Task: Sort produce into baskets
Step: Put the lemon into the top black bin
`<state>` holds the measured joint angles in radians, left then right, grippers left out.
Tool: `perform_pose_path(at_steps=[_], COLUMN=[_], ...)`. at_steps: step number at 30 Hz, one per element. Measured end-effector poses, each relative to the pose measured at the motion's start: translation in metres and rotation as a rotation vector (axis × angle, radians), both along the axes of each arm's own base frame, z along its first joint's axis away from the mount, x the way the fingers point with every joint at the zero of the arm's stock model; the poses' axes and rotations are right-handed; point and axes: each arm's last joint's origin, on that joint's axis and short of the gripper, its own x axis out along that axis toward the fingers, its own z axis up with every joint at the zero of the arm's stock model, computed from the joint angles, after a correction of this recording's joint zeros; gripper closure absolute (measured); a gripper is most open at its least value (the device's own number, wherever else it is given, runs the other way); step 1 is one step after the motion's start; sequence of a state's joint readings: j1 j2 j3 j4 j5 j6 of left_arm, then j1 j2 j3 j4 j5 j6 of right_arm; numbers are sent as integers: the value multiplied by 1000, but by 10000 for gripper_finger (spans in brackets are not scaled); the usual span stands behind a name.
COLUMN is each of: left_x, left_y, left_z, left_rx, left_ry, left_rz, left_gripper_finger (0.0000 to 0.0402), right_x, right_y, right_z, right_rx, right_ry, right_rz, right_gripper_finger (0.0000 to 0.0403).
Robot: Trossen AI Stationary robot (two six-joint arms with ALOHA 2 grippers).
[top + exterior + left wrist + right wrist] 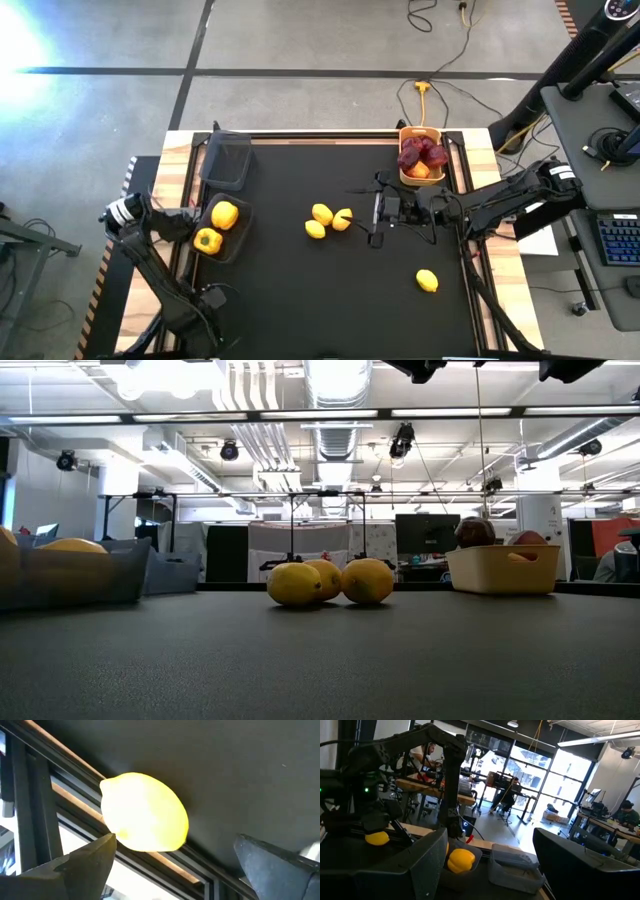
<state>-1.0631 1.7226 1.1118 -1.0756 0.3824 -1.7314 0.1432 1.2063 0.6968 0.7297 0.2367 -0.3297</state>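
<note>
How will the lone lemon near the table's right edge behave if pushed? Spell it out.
The lone lemon is oval and sits free on the flat black mat, so a push would probably send it rolling, likely wobbling off line. Its rounded, smooth-looking skin could slip from a gripper unless held across its middle. It looks firm, not fragile.

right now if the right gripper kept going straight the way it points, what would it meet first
Probably the three lemons clustered mid-table: the right gripper points left across the mat, fingers open. It may be raised enough to pass over them; height is unclear.
</note>
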Motion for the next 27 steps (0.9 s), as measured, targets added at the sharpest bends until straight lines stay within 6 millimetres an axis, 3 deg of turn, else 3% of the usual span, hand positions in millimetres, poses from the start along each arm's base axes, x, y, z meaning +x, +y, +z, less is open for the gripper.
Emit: perform_pose_path(at_steps=[9,17,27], left_x=[6,18,14], left_y=[5,3,8], left_z=[-14,1,2], left_rx=[28,38,95], left_ry=[49,-89,-27], left_rz=[-4,-44,-15], left_gripper_finger=[16,16,15], right_x=[0,0,1], right_y=[-2,-4,-4], right_z=[0,0,-1], right_rx=[-2,0,6], right_ry=[-1,0,1], right_rz=[-6,-13,-12], right_gripper_finger=[117,117,117])
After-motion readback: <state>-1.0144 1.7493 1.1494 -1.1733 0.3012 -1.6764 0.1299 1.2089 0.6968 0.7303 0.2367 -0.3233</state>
